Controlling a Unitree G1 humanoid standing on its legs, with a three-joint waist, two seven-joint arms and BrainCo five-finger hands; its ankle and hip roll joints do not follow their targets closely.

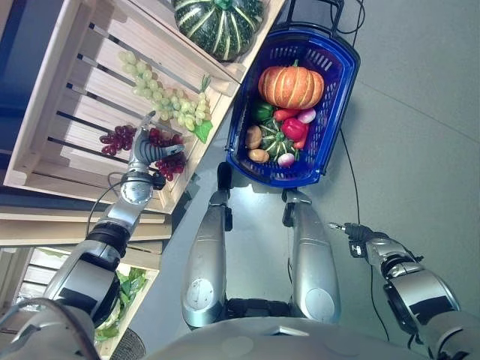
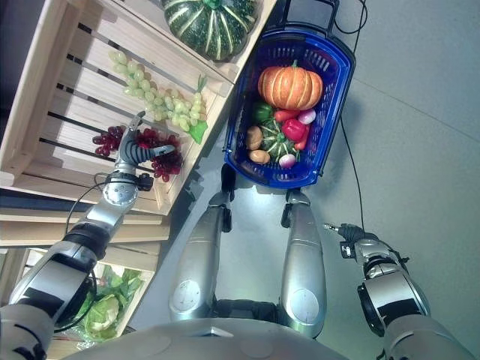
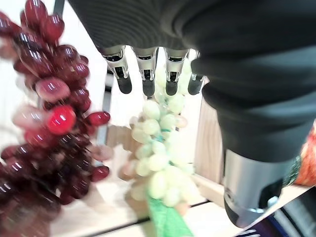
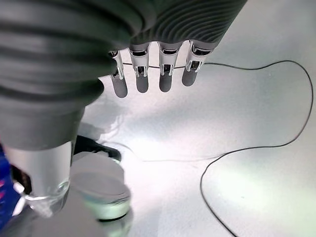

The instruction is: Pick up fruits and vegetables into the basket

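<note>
Over the crate, red grapes are being reached for; the basket is already well stocked.

At the wooden slatted crate (image 1: 56, 112), the left hand (image 1: 148, 146) is held with fingers straight and nothing gripped, just beside the glossy red grapes (image 1: 166, 159); the right hand (image 1: 358, 232) is hung relaxed and empty over the floor. Pale green grapes (image 1: 161, 96) and a ribbed striped squash (image 1: 217, 26) are left on the shelves. A ridged orange pumpkin (image 1: 291, 85), a smooth red pepper (image 1: 294, 129) and potatoes (image 1: 253, 136) are already gathered in the blue plastic mesh basket (image 1: 336, 82).

A wooden crate (image 1: 52, 135) is seen on the left, with two grape bunches (image 1: 161, 94) in it. To its right a basket (image 1: 339, 90) is set on the floor, with a pumpkin (image 1: 291, 86) inside.
</note>
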